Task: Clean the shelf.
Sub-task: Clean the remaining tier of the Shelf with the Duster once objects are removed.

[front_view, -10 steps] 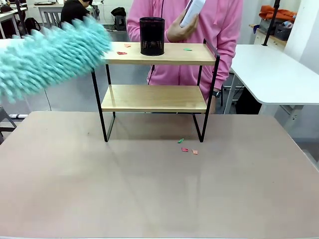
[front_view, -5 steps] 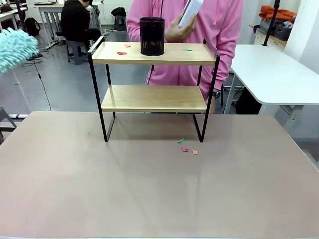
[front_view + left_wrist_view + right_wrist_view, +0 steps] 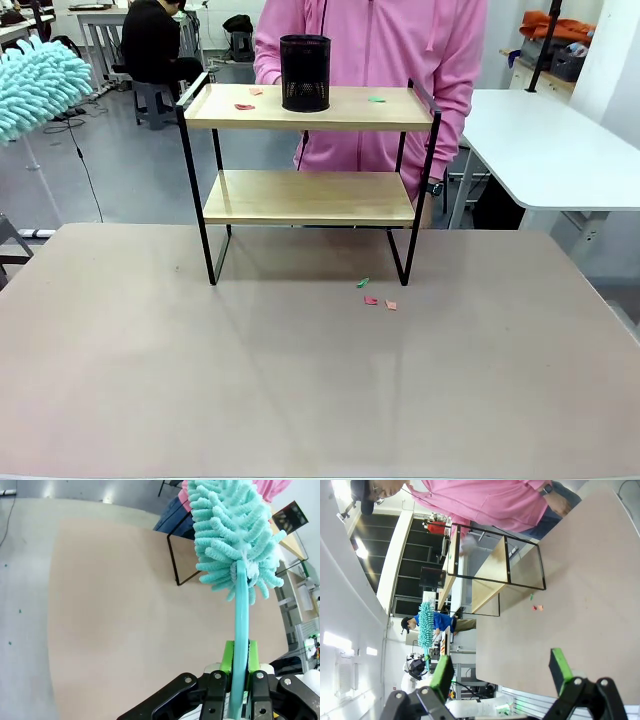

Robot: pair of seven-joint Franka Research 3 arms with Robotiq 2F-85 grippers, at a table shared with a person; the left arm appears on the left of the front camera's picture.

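The shelf [image 3: 308, 196] stands at the far middle of the table, two light wooden boards in a thin black frame. On its top board are a black mesh cup [image 3: 305, 72] and small paper scraps [image 3: 244, 106]. A fluffy teal duster [image 3: 35, 85] hangs in the air at the left edge, well clear of the shelf. My left gripper [image 3: 239, 680] is shut on the duster's [image 3: 230, 535] teal handle, with the shelf frame [image 3: 172, 555] beyond it. My right gripper [image 3: 501, 672] stands open and holds nothing, far from the shelf [image 3: 490, 570].
A person in a pink top [image 3: 400, 50] stands right behind the shelf. Three paper scraps [image 3: 371, 300] lie on the table in front of the shelf's right legs. A white table [image 3: 550, 150] stands at the far right.
The duster has swung left, away from the shelf's top board to the picture's left edge. The person's raised hand with a white object has gone out of view.
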